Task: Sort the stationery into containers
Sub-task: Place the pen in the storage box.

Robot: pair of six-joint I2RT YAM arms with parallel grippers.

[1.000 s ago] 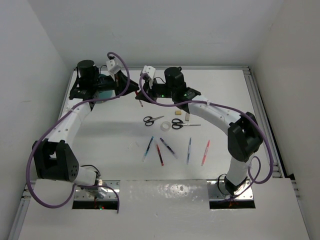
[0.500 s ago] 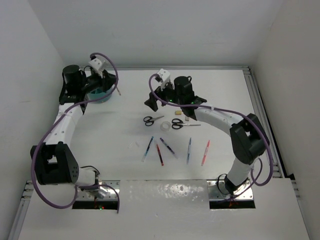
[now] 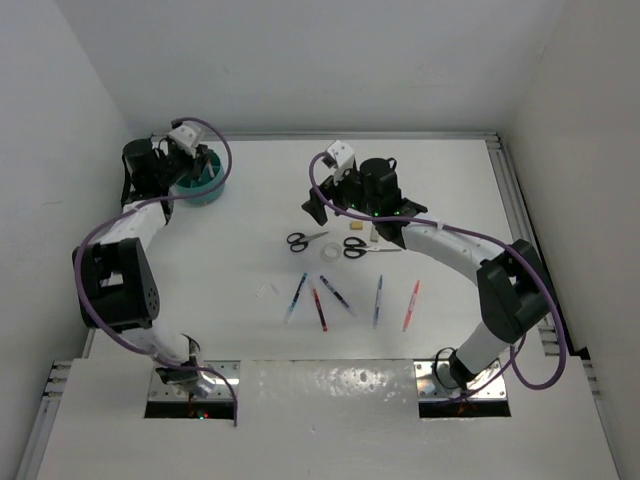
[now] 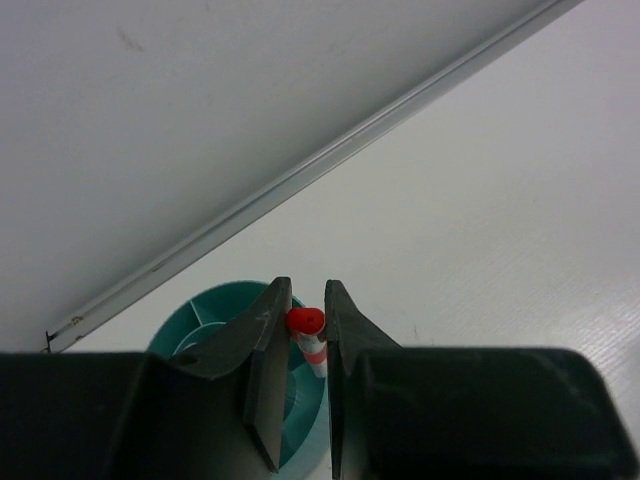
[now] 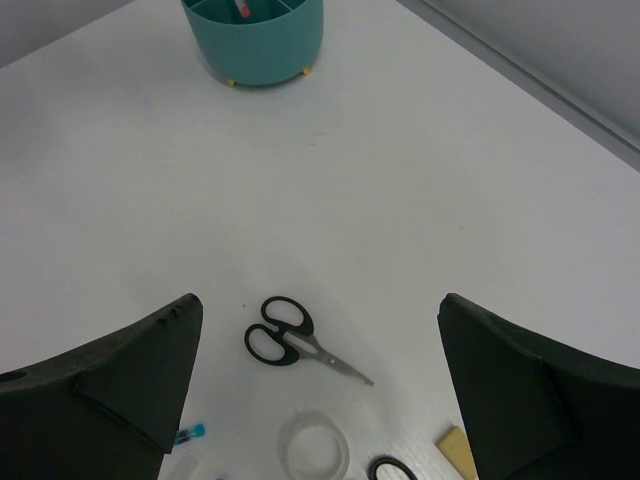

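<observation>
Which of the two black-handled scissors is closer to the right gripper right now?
The pair of black-handled scissors left of the clear tape roll, nearly under the open right gripper; the other pair lies right of the roll.

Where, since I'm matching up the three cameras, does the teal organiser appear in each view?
Top external: teal organiser at the table's far left corner, by the back rail.
Left wrist: bottom, left of centre, partly hidden; rail crosses diagonally above.
Right wrist: top edge, left of centre; rail at upper right.
Shared landmark: the back rail.
</observation>
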